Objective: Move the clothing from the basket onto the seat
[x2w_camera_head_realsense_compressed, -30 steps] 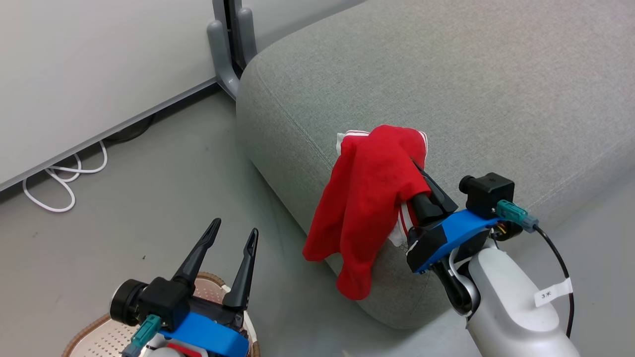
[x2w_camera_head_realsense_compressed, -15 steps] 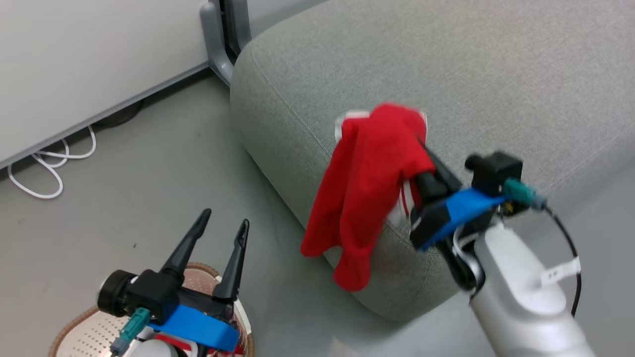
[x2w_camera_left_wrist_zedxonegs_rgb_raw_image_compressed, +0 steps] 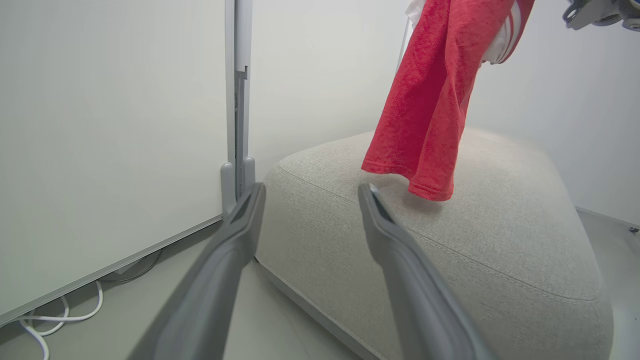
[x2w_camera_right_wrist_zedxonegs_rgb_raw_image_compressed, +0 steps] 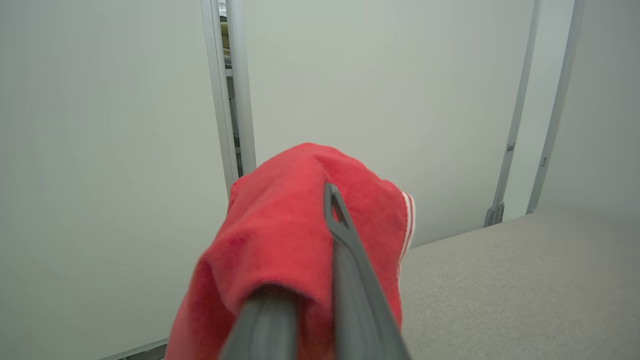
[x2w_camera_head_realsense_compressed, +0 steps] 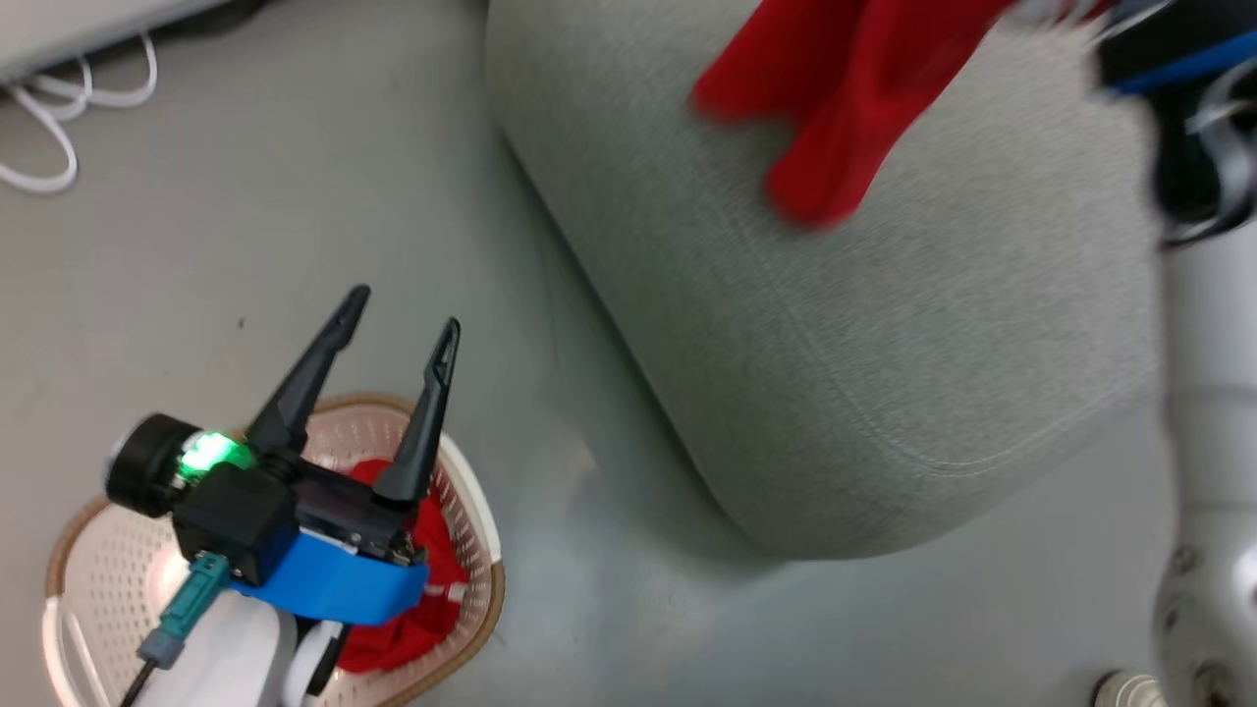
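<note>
The right gripper (x2w_camera_right_wrist_zedxonegs_rgb_raw_image_compressed: 320,200) is clenched on a red garment (x2w_camera_left_wrist_zedxonegs_rgb_raw_image_compressed: 430,100) with white stripes. It holds the garment up so that the cloth drapes over the gripper and hangs down toward the large grey seat (x2w_camera_head_realsense_compressed: 835,344). Whether the lower hem touches the cushion cannot be told. In the head view this garment is a blurred red shape at 1 o'clock, above the seat's top. At 8 o'clock the left gripper (x2w_camera_head_realsense_compressed: 405,309) is spread wide and grasps nothing, poised over the cream basket (x2w_camera_head_realsense_compressed: 471,491), which stands on the grey floor (x2w_camera_head_realsense_compressed: 245,245) at 7 o'clock. A second red garment (x2w_camera_head_realsense_compressed: 432,589) lies bunched inside the basket, partly hidden by the left wrist. A white cable (x2w_camera_head_realsense_compressed: 39,118) curls on the floor at 10 o'clock.
</note>
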